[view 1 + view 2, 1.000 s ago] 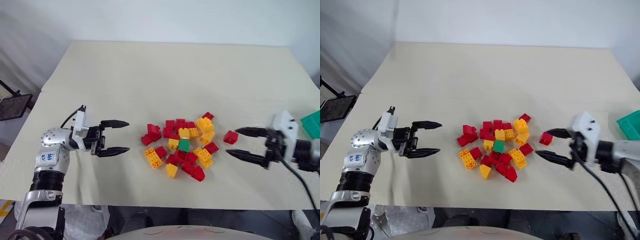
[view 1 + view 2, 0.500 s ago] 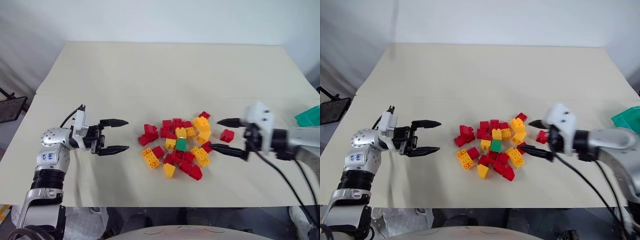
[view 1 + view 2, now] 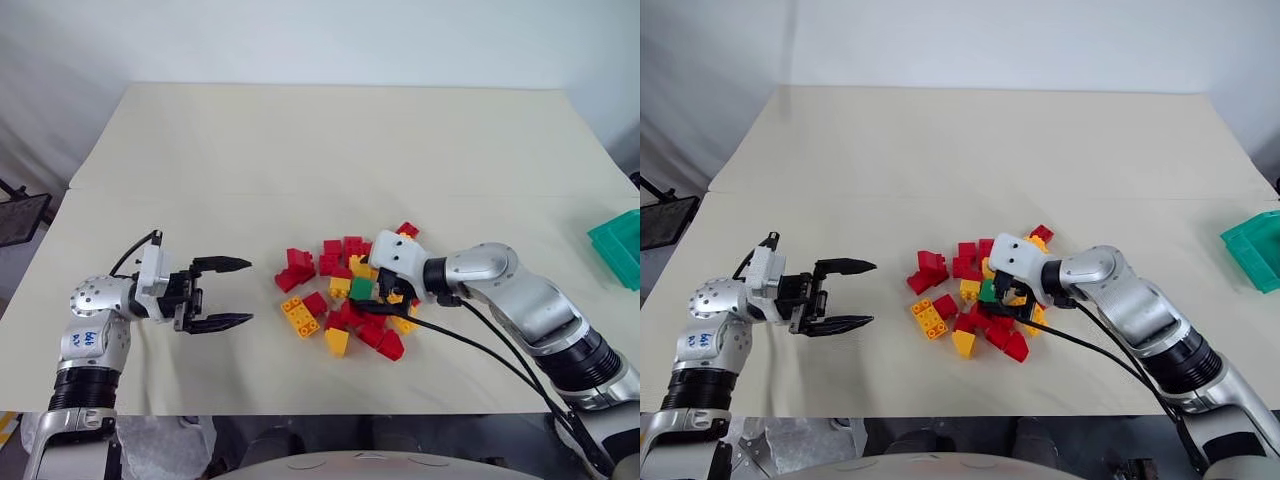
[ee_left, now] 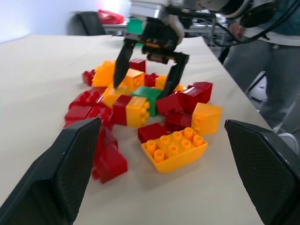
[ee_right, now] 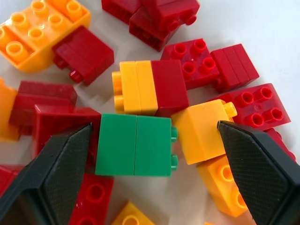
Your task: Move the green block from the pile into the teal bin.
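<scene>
Partly hidden under the right gripper point(image 3: 377, 297) — fingers spread — the green block point(image 5: 134, 145); left gripper point(image 3: 232, 293) fingers spread too.

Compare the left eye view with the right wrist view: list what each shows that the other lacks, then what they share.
Left eye view alone: the teal bin at the table's right edge, the left tool open and apart from the pile, and the whole beige table.

Right wrist view alone: a close look at the green block lying on its side, studs toward a yellow brick, with a joined yellow and red brick beside it.

Both: the green block among red and yellow bricks, with the open right tool over it, not yet gripping.
</scene>
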Motion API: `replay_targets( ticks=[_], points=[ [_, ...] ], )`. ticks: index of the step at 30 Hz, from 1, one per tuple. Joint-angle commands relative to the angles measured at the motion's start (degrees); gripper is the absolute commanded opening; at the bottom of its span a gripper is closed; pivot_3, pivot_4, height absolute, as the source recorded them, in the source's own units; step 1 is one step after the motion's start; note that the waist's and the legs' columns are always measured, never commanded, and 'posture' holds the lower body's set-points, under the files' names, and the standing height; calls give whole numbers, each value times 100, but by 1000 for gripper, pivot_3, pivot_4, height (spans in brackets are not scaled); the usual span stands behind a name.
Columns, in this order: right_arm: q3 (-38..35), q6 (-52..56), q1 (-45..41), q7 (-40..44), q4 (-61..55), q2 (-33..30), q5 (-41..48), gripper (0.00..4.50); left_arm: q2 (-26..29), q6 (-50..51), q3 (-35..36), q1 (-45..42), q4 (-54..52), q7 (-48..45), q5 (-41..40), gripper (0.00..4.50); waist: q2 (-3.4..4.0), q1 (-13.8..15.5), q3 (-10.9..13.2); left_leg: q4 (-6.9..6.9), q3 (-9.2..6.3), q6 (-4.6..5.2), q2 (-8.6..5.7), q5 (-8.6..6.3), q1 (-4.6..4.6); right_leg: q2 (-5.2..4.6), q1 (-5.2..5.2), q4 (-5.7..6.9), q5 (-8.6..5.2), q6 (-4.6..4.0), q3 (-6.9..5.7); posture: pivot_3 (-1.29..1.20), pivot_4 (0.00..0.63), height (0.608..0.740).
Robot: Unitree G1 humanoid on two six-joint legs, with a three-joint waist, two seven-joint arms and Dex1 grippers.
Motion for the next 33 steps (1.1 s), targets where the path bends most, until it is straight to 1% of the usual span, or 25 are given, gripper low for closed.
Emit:
replay_targets(
  ticks=[1,3,6,14,17,19,20,21,23,24,25,27,29,30,33],
  points=[
    [110,256,84,184,-156,-194,-149,4427,60,29,155,81,-275,41,-126,4500,0,8,0,0,-1,0,0,0,0,0,1,0,0,0,0,0,150,740],
    [51,461,130,232,-291,-285,-128,4427,47,31,191,107,-311,92,-129,4500,0,10,0,2,-2,0,0,0,1,0,2,0,0,0,0,0,150,740],
    [32,568,180,270,-381,-242,-74,4427,17,30,189,129,-336,123,-117,4500,-2,2,-1,3,-2,0,1,0,2,0,3,1,0,0,0,0,150,740],
    [157,684,1,218,-86,216,-167,4427,-59,-4,130,-19,-242,127,-63,4500,-1,-7,-1,3,0,-1,2,0,6,0,4,3,0,0,2,0,150,740],
    [38,700,-33,154,-51,357,-119,3924,-73,-25,124,-38,-214,106,-51,4500,-1,-9,-1,3,0,-1,2,0,7,0,4,4,0,0,2,0,150,740],
    [-99,767,-30,158,-137,384,-29,3318,-88,-30,118,-45,-214,99,-49,4500,-1,-11,-1,3,1,-1,3,0,7,1,3,5,0,-1,2,0,150,740],
    [-167,808,-33,151,-176,389,9,2911,-96,-30,112,-52,-214,94,-46,4500,-1,-11,-1,3,1,-2,3,0,7,2,2,5,0,-1,2,0,150,740],
    [-251,840,-26,144,-222,368,42,2708,-116,-25,99,-64,-219,85,-47,4500,-1,-10,-1,3,1,-2,3,0,6,2,2,5,0,-1,2,0,150,740],
    [-351,874,-7,128,-286,335,73,2143,-143,-23,80,-75,-221,65,-46,4500,-1,-10,0,3,1,-2,3,-1,5,2,2,4,0,-1,2,0,150,740],
    [-425,880,15,111,-322,312,89,2135,-162,-18,58,-81,-229,53,-43,4500,-1,-2,0,3,1,-2,3,-1,4,2,2,4,0,-1,2,0,150,740],
    [-539,872,47,81,-365,294,119,2135,-188,-7,27,-92,-247,56,-34,4500,-1,8,0,3,0,-2,2,-1,3,1,2,3,0,-1,1,0,150,740],
    [-1054,837,143,-104,-480,408,300,2135,-257,57,-75,-155,-303,84,-13,4500,-1,30,0,3,-3,-2,1,-1,1,0,2,3,0,-1,0,0,150,740],
    [-1650,1023,247,-320,-628,413,468,2135,-358,154,-250,-321,-342,112,24,4500,-1,38,0,3,-4,-1,-2,-1,-1,-2,2,2,0,0,-1,0,150,740],
    [-1835,1064,296,-386,-689,395,521,2135,-388,203,-310,-392,-347,129,36,4500,-1,45,0,4,-5,-1,-3,0,-2,-2,2,2,0,0,-1,0,150,740],
    [-2903,1348,505,-819,-920,483,784,2135,-595,470,-600,-804,-362,335,146,4500,-1,73,0,3,-6,-1,-3,0,-3,-1,2,2,0,0,-2,0,150,740]
  ],
)
